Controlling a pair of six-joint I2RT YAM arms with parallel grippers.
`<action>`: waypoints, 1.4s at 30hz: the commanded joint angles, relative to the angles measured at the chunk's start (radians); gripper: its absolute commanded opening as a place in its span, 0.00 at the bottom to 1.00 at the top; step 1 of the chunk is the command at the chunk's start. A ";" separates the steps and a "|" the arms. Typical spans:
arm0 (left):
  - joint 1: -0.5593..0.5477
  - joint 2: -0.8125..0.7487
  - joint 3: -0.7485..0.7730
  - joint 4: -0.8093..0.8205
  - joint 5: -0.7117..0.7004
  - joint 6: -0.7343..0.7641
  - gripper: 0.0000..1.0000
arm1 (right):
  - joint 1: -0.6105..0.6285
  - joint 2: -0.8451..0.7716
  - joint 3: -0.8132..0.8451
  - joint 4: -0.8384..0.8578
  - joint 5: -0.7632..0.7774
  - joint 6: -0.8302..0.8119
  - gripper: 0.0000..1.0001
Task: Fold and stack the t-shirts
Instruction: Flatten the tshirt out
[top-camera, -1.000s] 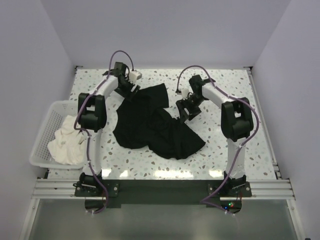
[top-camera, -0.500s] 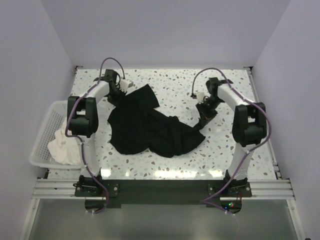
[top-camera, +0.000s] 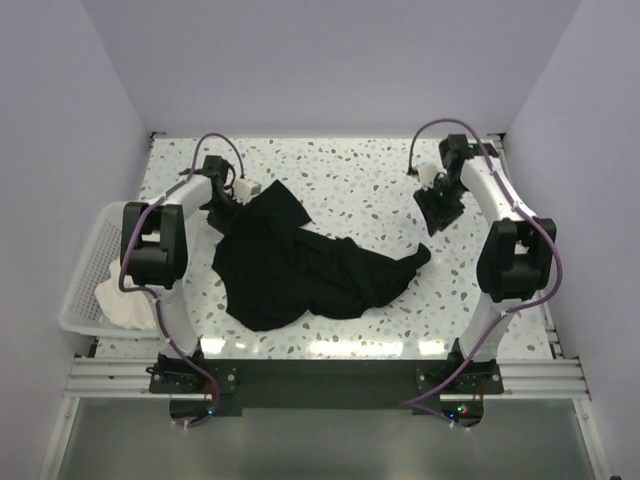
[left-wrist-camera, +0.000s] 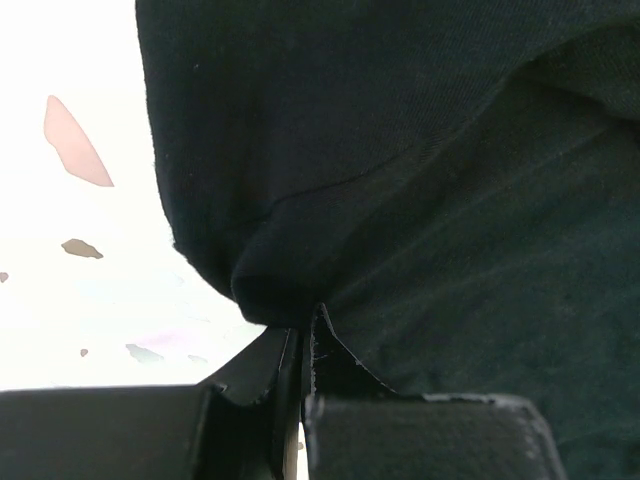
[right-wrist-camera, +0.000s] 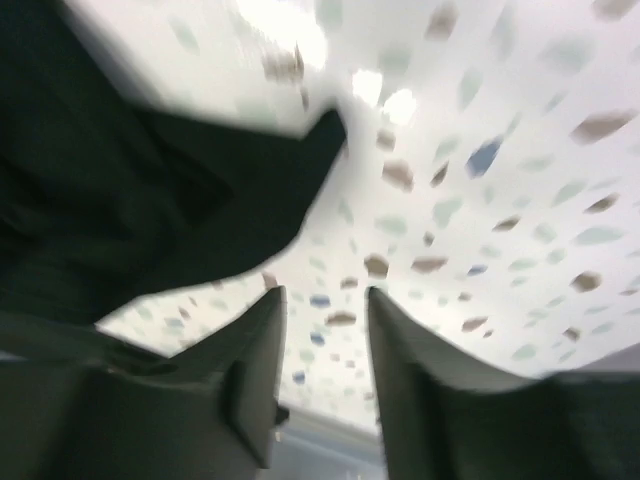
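1. The black t-shirt (top-camera: 300, 265) lies crumpled across the middle of the tabletop (top-camera: 350, 165). One end reaches toward the far-left corner and a narrow tail points at the right edge.
2. The left gripper (left-wrist-camera: 300, 335) is clamped tight on a fold of the shirt's edge at that far-left end, and the wrist view shows fabric bunched right at the closed tips. Pinning one end like this probably serves to pull the cloth flat before any fold.
3. The right gripper (right-wrist-camera: 325, 300) hangs over bare tabletop right of the table's middle, jaws parted and holding nothing. Its view is blurred, but speckled surface seems to show through the gap. The shirt's tail lies apart from it, nearer the front edge.
4. With only one end held, the shirt cannot be spread, so the right arm likely needs a hold on the opposite end.
5. The white t-shirt (top-camera: 125, 300) sits heaped and unfolded in the basket (top-camera: 100, 225) at the left edge.
6. The task looks to be at an early stage, with nothing folded or stacked yet.
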 joint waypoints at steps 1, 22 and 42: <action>0.004 0.011 -0.017 -0.043 0.028 -0.032 0.02 | 0.099 -0.027 0.189 0.027 -0.214 0.143 0.38; 0.004 0.011 -0.082 0.008 0.054 -0.064 0.05 | 0.594 0.300 0.384 0.254 0.015 0.396 0.43; 0.004 0.017 -0.104 0.031 0.048 -0.066 0.05 | 0.594 0.392 0.388 0.251 0.094 0.419 0.38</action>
